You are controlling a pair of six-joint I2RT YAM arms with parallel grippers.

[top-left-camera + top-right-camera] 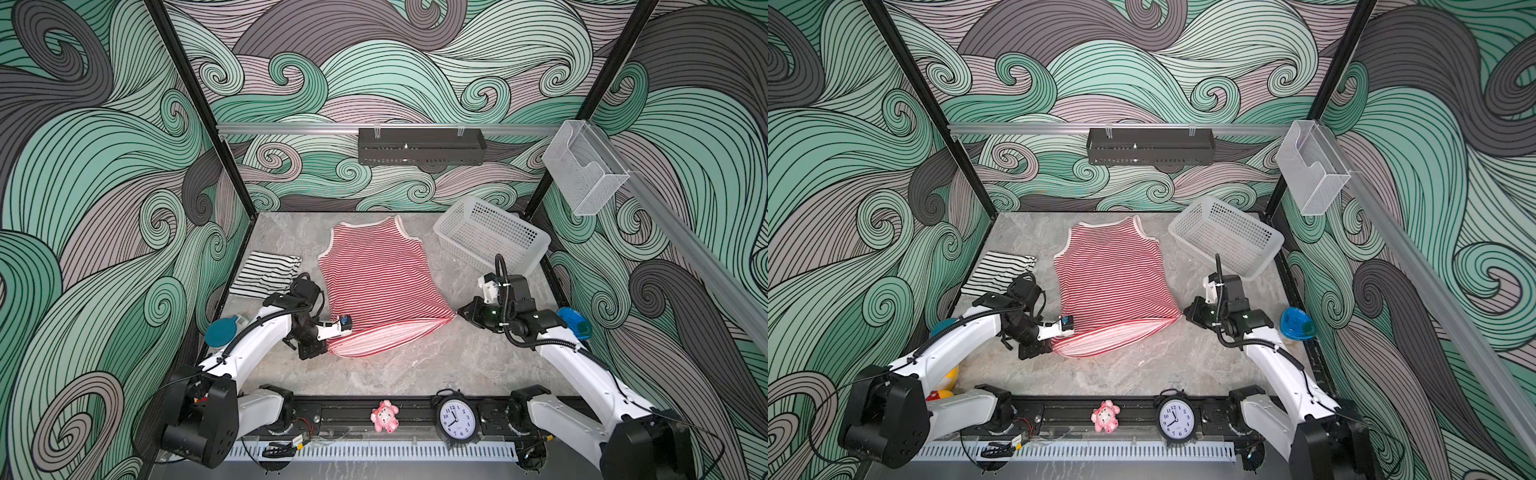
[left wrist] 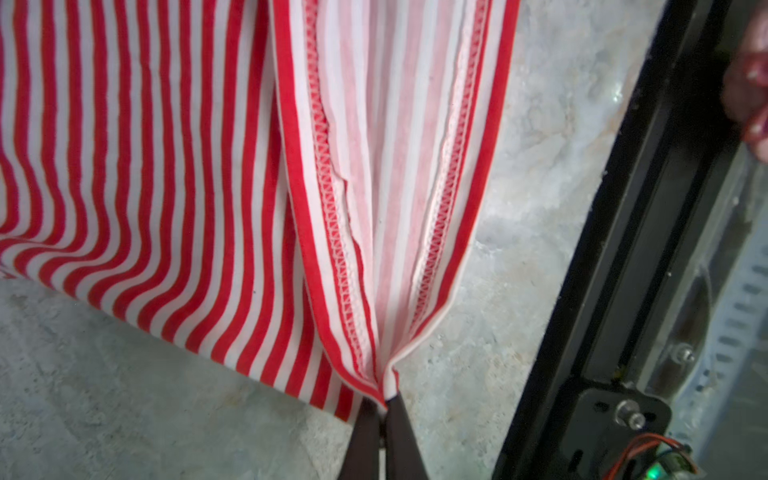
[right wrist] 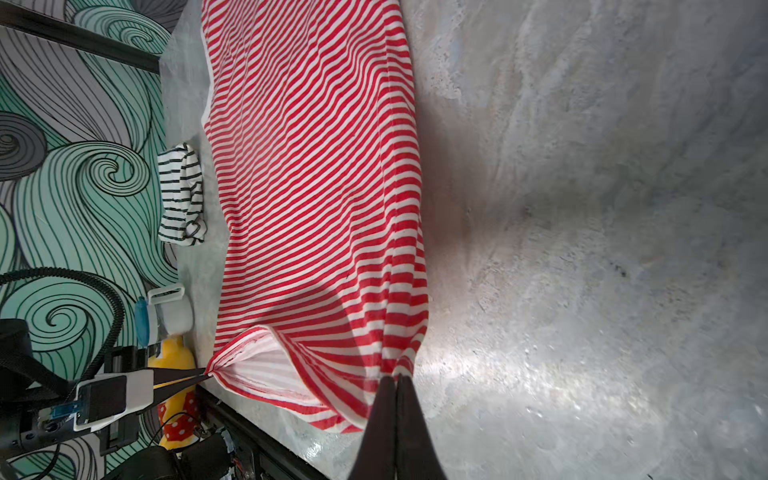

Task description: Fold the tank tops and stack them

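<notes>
The red-and-white tank top [image 1: 374, 282] [image 1: 1113, 282] lies spread flat on the marble table's middle, neckline toward the back wall. Its near hem is stretched between both grippers and gapes, showing the pale inside [image 2: 386, 166]. My left gripper [image 1: 329, 343] [image 1: 1054, 345] [image 2: 386, 401] is shut on the hem's left corner. My right gripper [image 1: 456, 314] [image 1: 1183, 312] [image 3: 397, 376] is shut on the hem's right corner. The right wrist view also shows the left gripper [image 3: 205, 372] pinching its corner. The black-and-white tank top [image 1: 266, 274] [image 1: 998, 270] [image 3: 180, 195] lies folded at the table's left.
A white mesh basket [image 1: 490, 237] stands at the back right. A clock [image 1: 457, 419] and a pink plush toy [image 1: 384, 415] sit on the front rail. A blue object [image 1: 575, 322] lies at the right edge, a teal disc [image 1: 220, 330] and a yellow toy [image 3: 174, 374] at the left.
</notes>
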